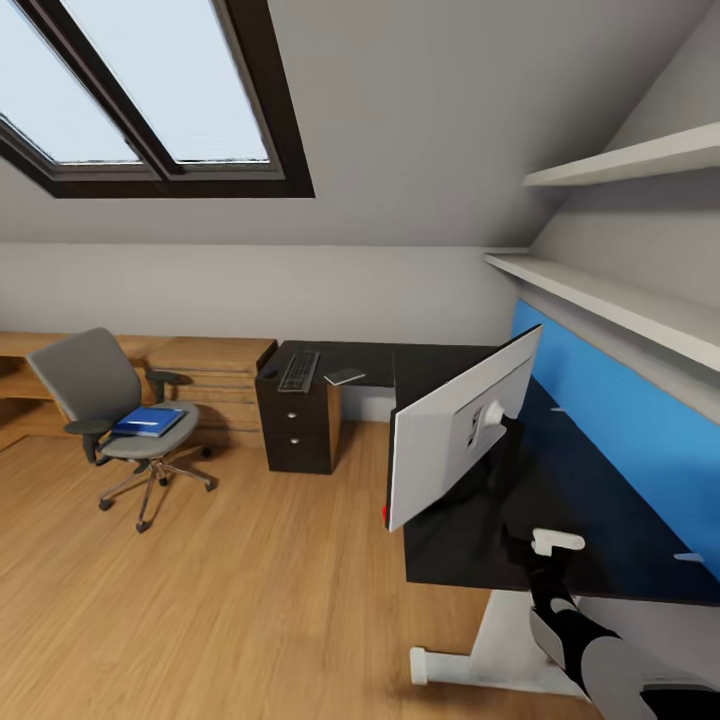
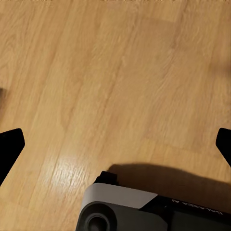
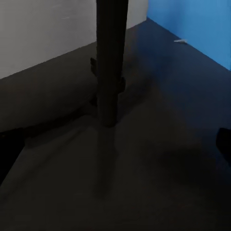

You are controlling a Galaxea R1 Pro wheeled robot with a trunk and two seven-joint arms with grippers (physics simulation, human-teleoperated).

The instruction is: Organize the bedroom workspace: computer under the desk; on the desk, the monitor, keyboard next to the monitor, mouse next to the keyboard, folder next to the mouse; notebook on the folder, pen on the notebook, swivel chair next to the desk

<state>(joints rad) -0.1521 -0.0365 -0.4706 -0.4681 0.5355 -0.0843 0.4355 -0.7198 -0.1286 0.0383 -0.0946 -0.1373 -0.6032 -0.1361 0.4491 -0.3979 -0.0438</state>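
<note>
Monitor on the desk, folder not yet moved

At centre right of the head view the monitor (image 1: 465,430) stands on the black desk (image 1: 600,520), back to the camera; the keyboard (image 1: 298,371), mouse (image 1: 268,374) and notebook (image 1: 345,376) lie on its far wing at centre, well apart from the monitor. The blue folder (image 1: 148,421) rests on the swivel chair (image 1: 110,410) at left, away from the desk, so most sorting looks undone. The right gripper (image 3: 115,149) hangs spread wide and empty by the monitor's stand (image 3: 109,62); the left gripper (image 2: 115,144) is spread over bare floor (image 2: 120,72).
</note>
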